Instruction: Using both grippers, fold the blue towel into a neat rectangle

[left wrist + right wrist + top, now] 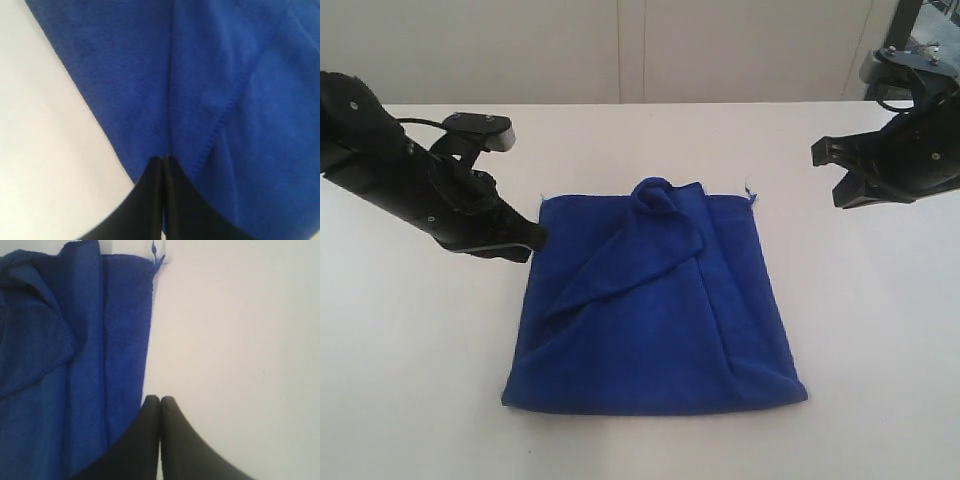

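The blue towel (655, 310) lies partly folded in the middle of a white bench (410, 400). A loose flap runs diagonally across its top and a bunched knot of cloth (658, 195) sits at the centre of its far edge. A small thread loop (750, 190) sticks out at the far right corner.

The left hand (532, 238) is well above the bench near the towel's far left corner, its black fingers pressed together. In the left wrist view the tips appear right at the cloth's edge, though they are too high to touch it.

The right hand (160, 400) is likewise pressed together and gripping nothing. In the exterior view it hangs over bare bench, apart from the towel and to the right of the corner with the loop.
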`<act>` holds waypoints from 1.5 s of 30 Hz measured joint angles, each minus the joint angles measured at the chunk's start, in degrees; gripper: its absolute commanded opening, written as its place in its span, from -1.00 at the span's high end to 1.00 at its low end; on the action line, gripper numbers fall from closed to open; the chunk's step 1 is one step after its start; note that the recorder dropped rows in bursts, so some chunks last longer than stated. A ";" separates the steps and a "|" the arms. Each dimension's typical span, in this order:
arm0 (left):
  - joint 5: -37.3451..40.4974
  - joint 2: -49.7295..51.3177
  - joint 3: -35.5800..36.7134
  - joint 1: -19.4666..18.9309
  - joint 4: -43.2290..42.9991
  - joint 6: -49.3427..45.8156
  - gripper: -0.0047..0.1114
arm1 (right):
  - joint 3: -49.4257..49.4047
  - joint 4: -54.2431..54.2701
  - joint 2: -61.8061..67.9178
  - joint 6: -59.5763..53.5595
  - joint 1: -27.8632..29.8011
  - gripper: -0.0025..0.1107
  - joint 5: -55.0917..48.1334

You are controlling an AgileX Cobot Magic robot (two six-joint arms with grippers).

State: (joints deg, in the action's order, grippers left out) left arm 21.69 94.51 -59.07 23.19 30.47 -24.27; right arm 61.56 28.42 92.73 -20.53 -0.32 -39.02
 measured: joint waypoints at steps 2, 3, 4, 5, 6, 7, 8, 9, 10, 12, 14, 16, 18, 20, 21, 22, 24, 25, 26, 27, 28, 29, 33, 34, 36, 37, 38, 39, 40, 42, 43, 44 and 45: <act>1.28 -1.85 0.00 0.00 -0.03 0.00 0.92 | 0.00 0.48 0.00 0.00 0.00 0.96 0.63; 1.76 -2.83 0.00 0.00 -0.14 0.00 0.92 | 0.00 0.62 0.00 0.00 0.00 0.96 0.78; 2.35 -3.84 0.00 0.00 -0.48 0.00 0.92 | 0.00 0.86 0.00 0.00 0.00 0.96 0.90; 2.95 -4.87 0.00 0.00 -0.88 0.27 0.92 | 0.00 1.00 0.00 0.00 0.00 0.96 0.90; 3.44 -5.69 0.00 0.00 -1.24 0.46 0.92 | 0.00 1.00 0.00 0.00 0.00 0.96 0.75; 3.85 -6.69 0.00 0.00 -1.86 0.92 0.92 | 0.00 1.00 0.00 0.10 0.00 0.96 0.34; 4.51 -7.67 0.00 0.00 -2.57 1.58 0.92 | 0.00 1.00 0.00 0.10 0.00 0.96 0.00; 4.96 -8.45 0.00 0.00 -3.63 2.54 0.92 | 0.00 1.00 0.00 0.10 0.00 0.96 -0.63; 5.41 -9.37 0.00 0.00 -5.05 3.82 0.92 | 0.00 1.00 0.00 0.10 0.00 0.96 -1.32; 6.00 -10.96 0.09 0.00 -8.50 6.77 0.92 | 0.00 1.00 0.00 0.10 0.00 0.96 -2.47; 6.56 -12.52 0.09 0.00 -13.08 10.61 0.92 | 0.00 1.00 0.00 0.10 0.00 0.96 -3.16; 7.20 -13.71 0.09 0.00 -16.56 13.65 0.92 | 0.00 1.00 0.00 0.10 0.00 0.96 -3.80; 7.67 -14.50 0.09 0.00 -18.69 15.45 0.92 | 0.00 1.11 0.00 0.10 0.00 0.96 -4.14; 8.10 -14.72 0.09 0.00 -19.68 16.07 0.92 | 0.00 1.23 0.00 0.10 0.00 0.96 -4.38; 8.49 -14.72 -0.15 0.00 -19.79 16.32 0.92 | 0.00 1.23 0.00 0.10 0.00 0.96 -4.39; 8.80 -14.72 -0.61 0.00 -19.92 16.48 0.92 | 0.00 1.23 0.00 0.10 0.00 0.96 -4.39; 8.90 -14.72 -1.97 0.00 -20.04 17.11 0.92 | 0.00 1.33 0.00 0.10 0.00 0.96 -4.47; 8.90 -14.72 -2.89 0.00 -20.04 17.40 0.92 | 0.00 1.33 0.00 0.10 0.00 0.96 -4.47; 8.90 -14.57 -3.93 0.24 -20.04 17.54 0.92 | 0.00 1.33 0.00 0.10 0.00 0.96 -4.47; 8.78 -14.16 -5.04 0.52 -20.04 17.81 0.92 | 0.00 1.44 0.00 0.10 0.00 0.96 -4.51; 8.33 -13.73 -5.93 0.81 -20.04 17.81 0.92 | 0.00 1.57 0.00 0.10 0.00 0.96 -4.51; 7.74 -13.02 -7.00 1.20 -20.04 17.93 0.92 | 0.00 1.70 0.00 0.10 0.00 0.96 -4.51; 5.14 -8.27 -10.05 4.03 -19.65 17.93 0.92 | 0.00 3.78 0.00 0.10 0.00 0.96 -4.74; 4.73 -6.58 -10.69 4.62 -19.65 18.03 0.92 | 0.00 3.90 0.00 0.10 0.00 0.96 -4.74; 4.36 -2.92 -12.23 6.01 -19.65 18.03 0.92 | 0.00 4.22 0.00 0.10 0.00 0.96 -4.74; 4.05 -1.10 -13.09 6.62 -19.65 18.03 0.92 | 0.00 4.40 0.00 0.10 0.00 0.96 -4.74; 3.93 0.27 -13.80 7.05 -19.65 18.03 0.92 | 0.00 4.94 0.00 0.00 0.00 0.96 -4.74; 3.63 1.82 -14.71 7.54 -19.65 18.03 0.92 | 0.00 5.98 0.00 -0.33 0.00 0.96 -4.49; 3.62 3.09 -15.58 7.80 -19.65 18.03 0.92 | 0.00 7.54 0.23 -1.32 0.00 0.96 -4.36; 3.37 4.65 -16.99 8.03 -19.51 18.13 0.92 | 0.00 11.66 1.02 -4.38 -0.42 0.96 -4.03; 3.15 5.00 -17.46 8.03 -19.51 18.13 0.92 | 0.00 13.78 1.71 -6.16 -0.92 0.96 -3.64; 2.82 5.13 -17.70 8.03 -19.67 18.13 0.92 | 0.00 15.75 2.55 -7.72 -1.69 0.96 -3.33; 2.71 5.13 -17.97 8.03 -19.93 18.13 0.92 | 0.15 16.95 3.33 -8.74 -2.50 0.96 -3.06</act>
State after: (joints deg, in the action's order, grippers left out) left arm 24.39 99.64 -77.04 31.23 10.54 -6.14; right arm 61.71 45.37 96.06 -29.27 -2.82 -42.07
